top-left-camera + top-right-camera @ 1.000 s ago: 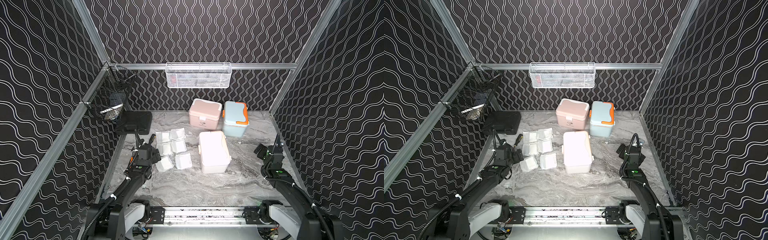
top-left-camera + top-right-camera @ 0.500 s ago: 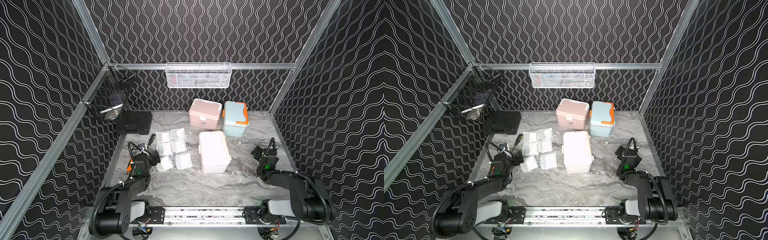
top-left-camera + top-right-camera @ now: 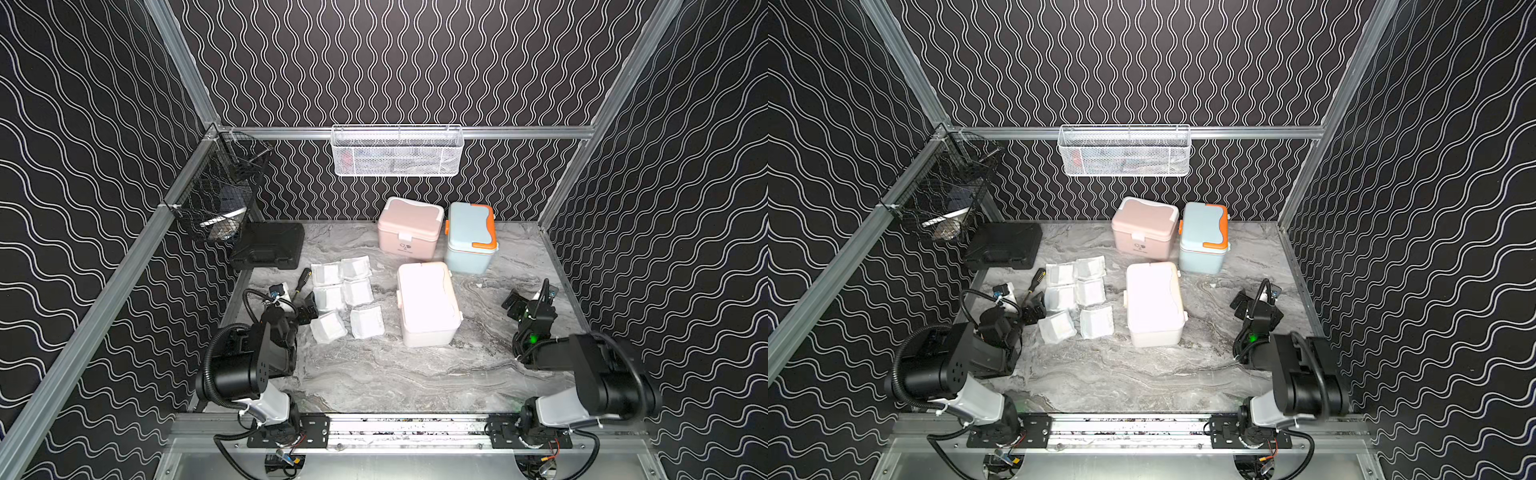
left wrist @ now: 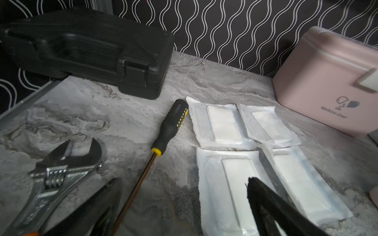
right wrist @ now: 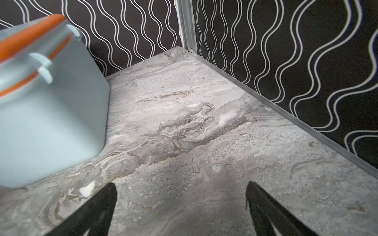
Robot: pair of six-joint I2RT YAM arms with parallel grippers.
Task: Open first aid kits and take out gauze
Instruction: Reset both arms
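We see black walls patterned with thin white wavy lines, closing the cell in on three sides. Aluminium rails run up the corners and across the walls at mid-height. A white mesh basket hangs from the back rail, its contents too blurred for us to name. A black wire basket hangs in the far left corner. The floor is a grey marbled tabletop, evenly lit with soft shadows. A metal beam crosses its near edge.

The left arm and right arm sit folded low, with the left hand and right hand both spread wide and empty.
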